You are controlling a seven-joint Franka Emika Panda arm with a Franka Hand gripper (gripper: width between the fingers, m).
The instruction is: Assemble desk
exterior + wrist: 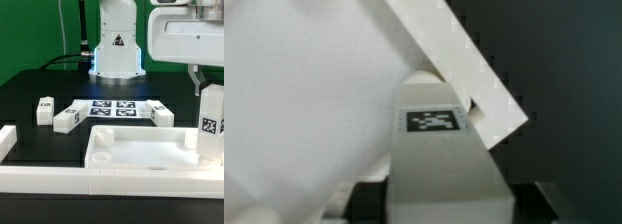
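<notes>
The white tray-like tabletop [110, 158] lies on the black table near the front rail. My gripper [205, 88] is shut on a white block leg [210, 125] and holds it upright at the tabletop's corner on the exterior view's right. In the wrist view the leg [438, 150], with its square marker, sits between my dark fingers [541, 200], with my gripper [446, 205] shut on it. It stands against the tabletop's rim [455, 50]. Whether the leg is seated in the corner is hidden. Three more legs lie loose: two [44, 110] [67, 120] on the left and one [162, 114] behind the tabletop.
The marker board [112, 108] lies flat behind the tabletop, between the loose legs. Long white border rails run along the front [100, 185] and the left side [8, 140]. The robot base [115, 50] stands at the back.
</notes>
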